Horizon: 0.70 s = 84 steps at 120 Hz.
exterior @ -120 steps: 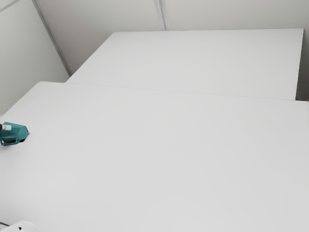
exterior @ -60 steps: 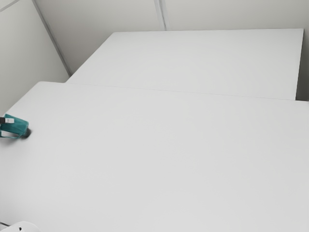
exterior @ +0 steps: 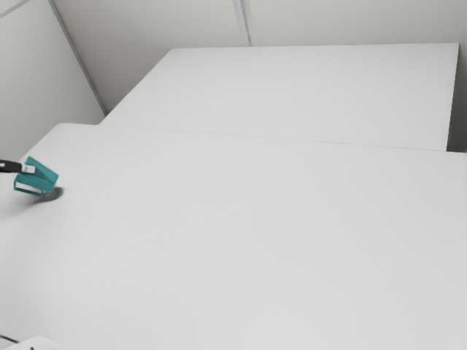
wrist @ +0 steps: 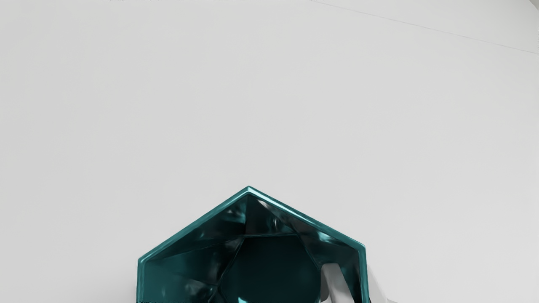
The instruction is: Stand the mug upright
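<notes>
The pincer (exterior: pixel 28 169), gripping the mug (exterior: pixel 41 179) by its wall, one finger inside and one outside, has just raised it from lying on the bench (exterior: pixel 255 233) to hang tilted above it, so righting looks under way but unfinished.

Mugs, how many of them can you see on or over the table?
1. The teal mug is at the exterior view's left, tilted over the table, its wall pinched by the tool. Any outside the views I can't count.
</notes>
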Each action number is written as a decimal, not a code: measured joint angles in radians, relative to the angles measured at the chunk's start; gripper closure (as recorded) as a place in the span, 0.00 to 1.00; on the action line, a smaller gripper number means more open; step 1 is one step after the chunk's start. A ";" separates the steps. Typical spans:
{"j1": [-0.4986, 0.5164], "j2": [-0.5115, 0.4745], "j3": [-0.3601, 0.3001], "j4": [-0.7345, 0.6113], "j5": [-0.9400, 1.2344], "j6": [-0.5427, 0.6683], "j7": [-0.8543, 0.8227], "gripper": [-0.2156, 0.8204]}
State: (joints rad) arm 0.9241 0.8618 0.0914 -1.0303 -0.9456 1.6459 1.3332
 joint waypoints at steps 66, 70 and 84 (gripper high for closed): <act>-0.491 -0.653 -0.004 -0.736 0.682 0.411 -0.402 0.95; -0.521 -0.690 -0.005 -0.782 0.727 0.440 -0.443 0.95; -0.603 -0.797 -0.028 -0.911 0.876 0.511 -0.605 0.95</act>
State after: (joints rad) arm 0.3209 0.0649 0.0637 -1.9415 -0.0694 2.1567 0.7278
